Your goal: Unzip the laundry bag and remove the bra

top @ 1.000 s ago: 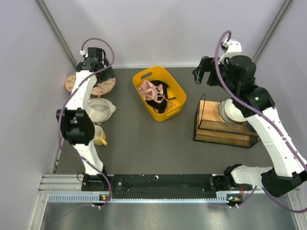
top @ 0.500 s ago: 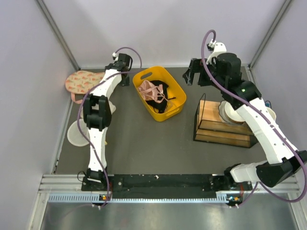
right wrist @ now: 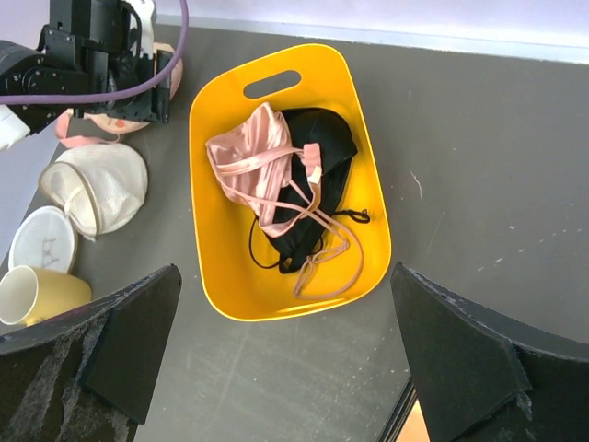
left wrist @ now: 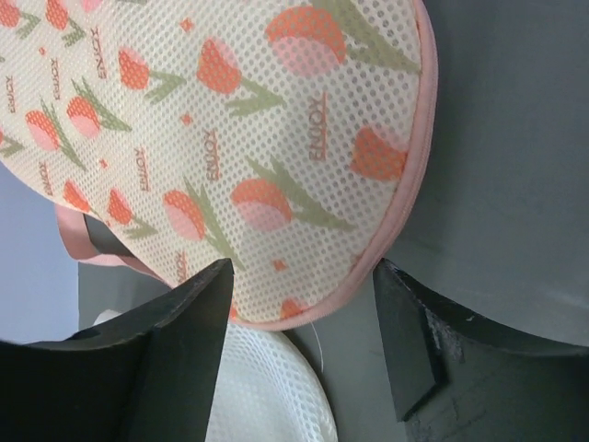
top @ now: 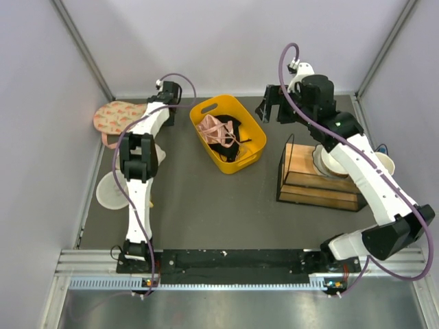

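Note:
The laundry bag (top: 116, 115), pale pink mesh with orange-red tulip prints and pink edging, lies at the far left back. It fills the upper left wrist view (left wrist: 230, 120). My left gripper (left wrist: 304, 285) is open and empty just over the bag's rounded edge, to the right of the bag in the top view (top: 168, 108). A white mesh pouch lies on the table right beside the bag, part of it showing below the bag's edge (left wrist: 267, 387). My right gripper (right wrist: 285, 276) is open and empty, high above the yellow basket.
The yellow plastic basket (top: 252, 120) at the back middle holds a pink strappy garment (right wrist: 253, 166) and a black garment (right wrist: 327, 152). A wire-and-wood rack (top: 319, 181) with a white bowl stands at the right. A round white lid (top: 110, 192) and a yellow cup (right wrist: 28, 295) are at the left.
My left arm has come down, its gripper now at the bag's right edge. My right gripper has moved left toward the basket.

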